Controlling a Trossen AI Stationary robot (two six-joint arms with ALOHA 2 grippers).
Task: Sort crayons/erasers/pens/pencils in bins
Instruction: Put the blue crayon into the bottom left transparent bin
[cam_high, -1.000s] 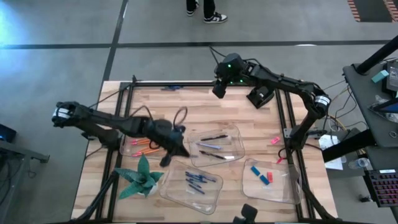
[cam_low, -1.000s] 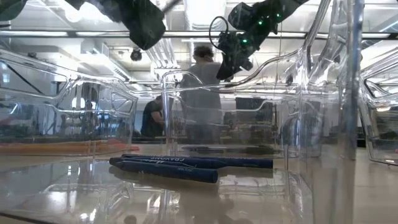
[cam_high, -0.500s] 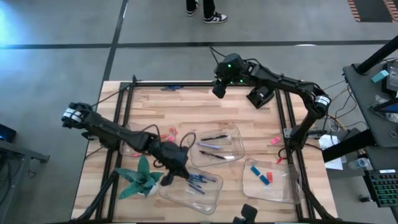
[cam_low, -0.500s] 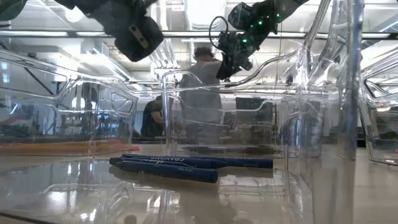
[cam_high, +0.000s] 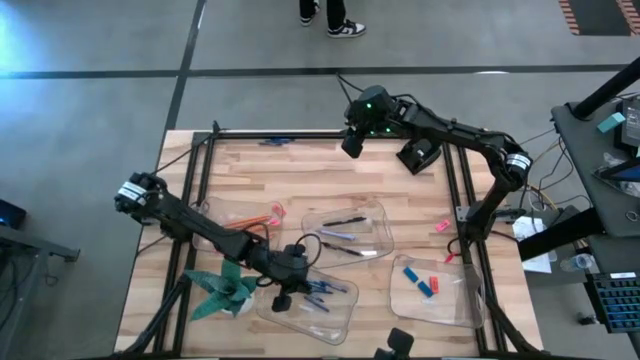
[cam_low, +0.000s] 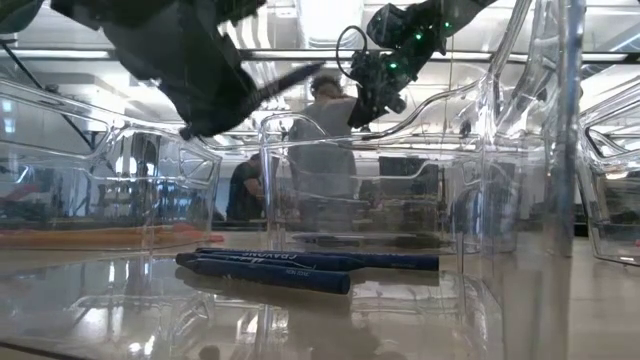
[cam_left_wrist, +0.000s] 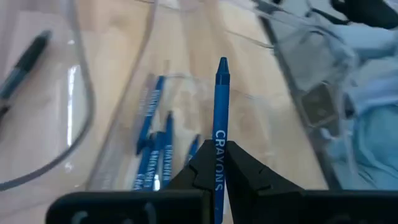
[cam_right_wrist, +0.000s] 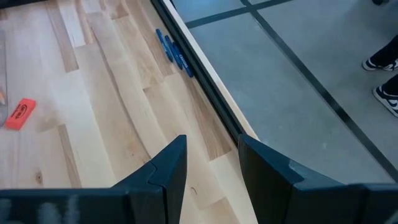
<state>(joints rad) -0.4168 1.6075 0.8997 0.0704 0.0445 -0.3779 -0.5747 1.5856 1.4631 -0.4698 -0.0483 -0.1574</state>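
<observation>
**Four views: one overhead, one at table height, two on the wrists**

The whole table (cam_high: 300, 170) and both arms are taken in from straight above by the high camera, with a strip of floor beyond the far edge. The low camera is set at tabletop height, very close behind the clear bins (cam_low: 330, 180), and is faced level across the table into the room. The left wrist camera is held near and looks down along a blue crayon (cam_left_wrist: 220, 124) onto the near bin of blue crayons (cam_high: 318, 292), which is also seen in the high and low views. The right wrist camera is aimed past the table's far edge onto the floor, a strip shared with the high view.
</observation>
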